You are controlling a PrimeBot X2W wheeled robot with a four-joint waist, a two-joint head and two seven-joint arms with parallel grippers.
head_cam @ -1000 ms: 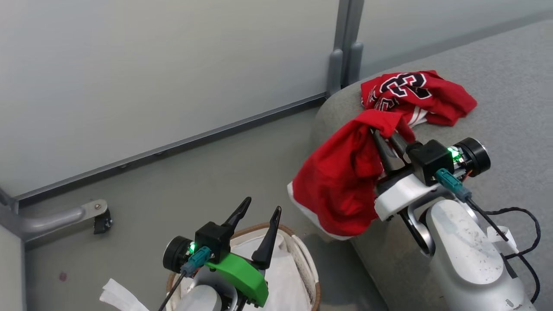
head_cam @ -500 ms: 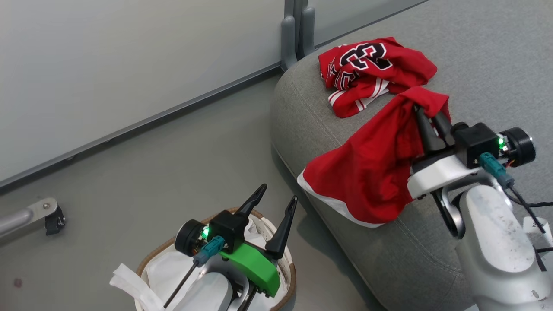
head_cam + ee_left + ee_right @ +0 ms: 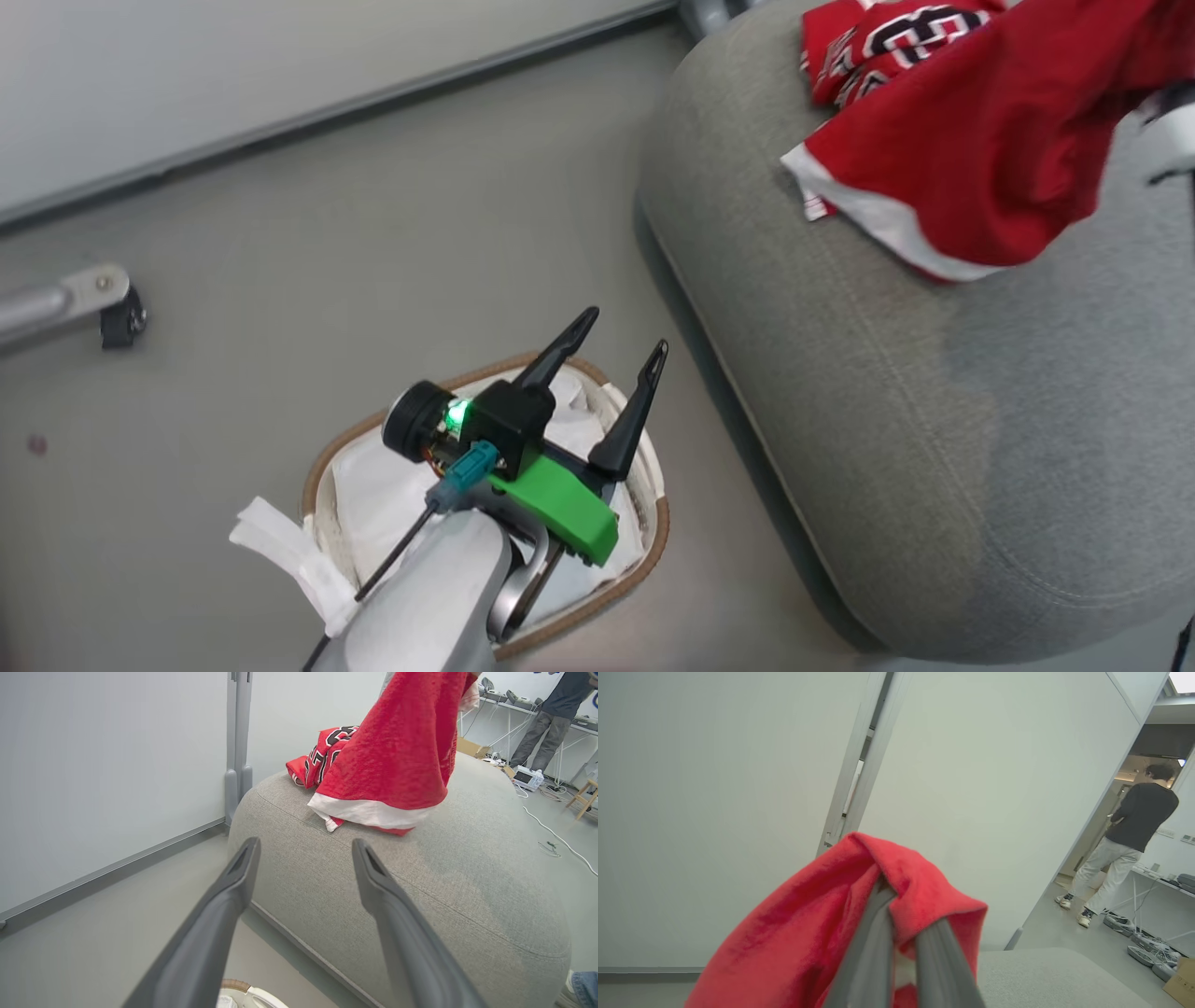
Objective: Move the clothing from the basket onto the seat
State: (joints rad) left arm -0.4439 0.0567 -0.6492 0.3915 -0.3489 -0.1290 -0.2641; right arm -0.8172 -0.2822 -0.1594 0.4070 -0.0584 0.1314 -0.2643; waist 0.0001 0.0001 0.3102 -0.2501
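Garment (image 3: 980,140) now over seat (image 3: 887,420), perhaps touching jersey (image 3: 833,51)

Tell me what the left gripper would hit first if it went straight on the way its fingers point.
Most likely the seat. The open left gripper aims at its near rounded side, just below the white hem of the red garment; how far off is unclear.

Your right wrist view: person (image 3: 1134,826) standing at right; head view: castor leg (image 3: 98,294) at left edge
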